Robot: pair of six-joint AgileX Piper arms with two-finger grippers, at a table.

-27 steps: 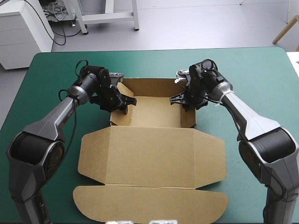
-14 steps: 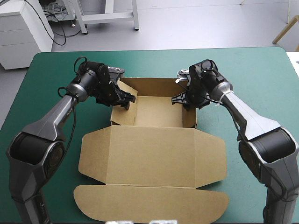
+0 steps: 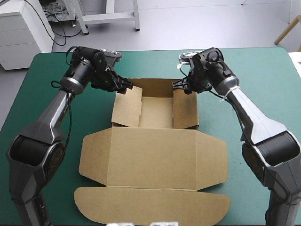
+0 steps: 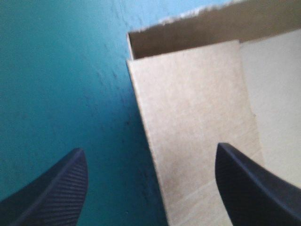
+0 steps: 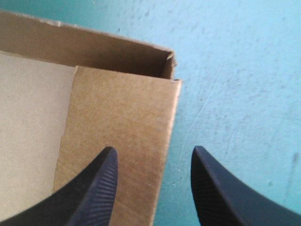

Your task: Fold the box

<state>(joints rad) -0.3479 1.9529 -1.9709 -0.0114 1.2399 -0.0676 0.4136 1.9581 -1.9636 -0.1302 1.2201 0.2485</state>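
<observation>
**Box half up, a gripper at each far corner**

The table (image 3: 249, 66) wears its teal-green cover. The brown box (image 3: 155, 155) lies mid-table, with a walled tray on the far side and the lid flat toward the near edge. The left gripper (image 3: 124, 87) hangs spread wide over the tray's far left corner. The right gripper (image 3: 181, 84) is spread over the far right corner. Each has a side wall's edge between its fingers.

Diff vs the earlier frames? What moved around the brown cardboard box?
Both arms backed out of the brown cardboard box toward the far table edge. The left gripper and right gripper now hover open at its far corners, holding nothing. The left side flap and right side flap, let go, lean inward. The flat lid stayed put.
</observation>
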